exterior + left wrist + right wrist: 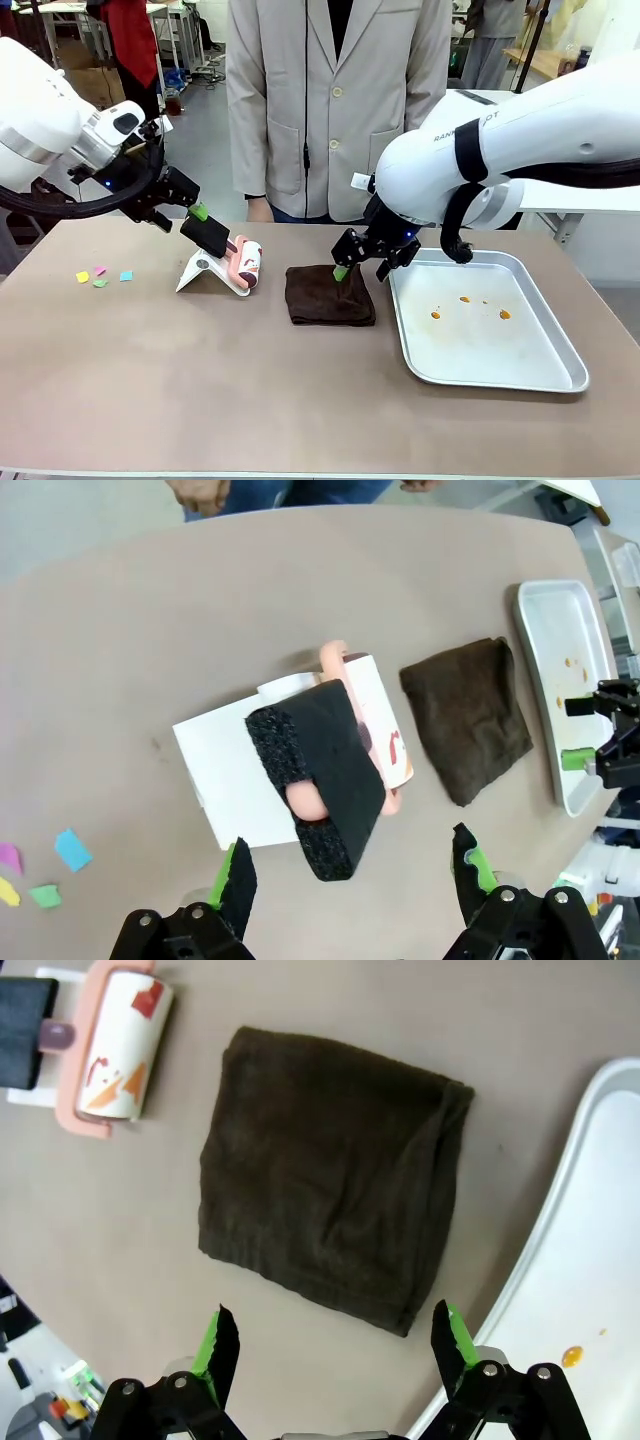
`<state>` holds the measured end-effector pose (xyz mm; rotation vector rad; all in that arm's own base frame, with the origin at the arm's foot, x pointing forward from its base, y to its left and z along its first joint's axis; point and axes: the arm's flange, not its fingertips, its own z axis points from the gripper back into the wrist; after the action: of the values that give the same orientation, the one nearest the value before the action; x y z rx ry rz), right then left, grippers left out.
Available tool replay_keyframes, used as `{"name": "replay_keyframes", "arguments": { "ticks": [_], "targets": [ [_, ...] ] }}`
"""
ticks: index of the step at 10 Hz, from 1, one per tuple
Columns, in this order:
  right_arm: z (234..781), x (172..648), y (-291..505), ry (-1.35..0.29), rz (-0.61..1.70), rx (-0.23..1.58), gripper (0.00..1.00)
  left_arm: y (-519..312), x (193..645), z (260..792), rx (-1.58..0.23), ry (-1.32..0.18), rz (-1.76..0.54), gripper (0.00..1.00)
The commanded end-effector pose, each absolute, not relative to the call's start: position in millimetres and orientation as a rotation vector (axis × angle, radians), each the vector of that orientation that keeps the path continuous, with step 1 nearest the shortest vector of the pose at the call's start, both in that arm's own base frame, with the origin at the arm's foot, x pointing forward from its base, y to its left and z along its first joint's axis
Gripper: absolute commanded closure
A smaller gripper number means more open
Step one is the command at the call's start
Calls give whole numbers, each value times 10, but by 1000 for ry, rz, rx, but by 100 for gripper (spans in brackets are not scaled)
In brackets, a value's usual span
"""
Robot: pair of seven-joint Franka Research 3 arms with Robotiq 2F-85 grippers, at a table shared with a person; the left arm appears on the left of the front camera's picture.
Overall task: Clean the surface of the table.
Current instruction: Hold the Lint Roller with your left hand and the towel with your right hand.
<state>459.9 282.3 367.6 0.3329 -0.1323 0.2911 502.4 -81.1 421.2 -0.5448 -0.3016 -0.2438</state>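
The brown-taupe table (200, 400) spans the front view, and a person (335, 100) in a pale grey jacket stands at the middle of its far edge. A metal tray (520, 350) lies toward the table's right edge, with a few orange spots (465, 299) on its floor. Just beside the tray's left rim, near the table's middle, lies a folded brown cloth (325, 298). Left of the cloth, a lint roller (247, 265) leans on a white stand (200, 275), its black foam handle (320, 780) pointing up.

The left gripper (352, 872) hangs at the end of that handle. Its fingers are spread wide on either side of it, and a gap shows on both sides. The right gripper (333, 1325) hovers over the cloth's edge nearest the tray, with its fingers also spread and pinching nothing.

A handful of coloured paper scraps (100, 275) lies near the table's left edge.
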Motion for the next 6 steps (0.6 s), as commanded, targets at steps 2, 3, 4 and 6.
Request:
{"name": "replay_keyframes", "arguments": {
  "ticks": [2, 3, 4, 6],
  "targets": [
    [3695, 4613, 2800, -135, 296, 333, 0, -824, 4995, 4241, -557, -300, -250, 0],
    [3695, 4613, 2800, -135, 296, 333, 0, -824, 4995, 4241, -557, -300, -250, 0],
    [3680, 4605, 2817, -133, 291, 333, 0, -814, 5024, 4204, -544, -299, -245, 0],
    [3601, 4731, 3018, -192, 230, 311, 0, -838, 5013, 4183, -539, -253, -225, 0]
  ]
}}
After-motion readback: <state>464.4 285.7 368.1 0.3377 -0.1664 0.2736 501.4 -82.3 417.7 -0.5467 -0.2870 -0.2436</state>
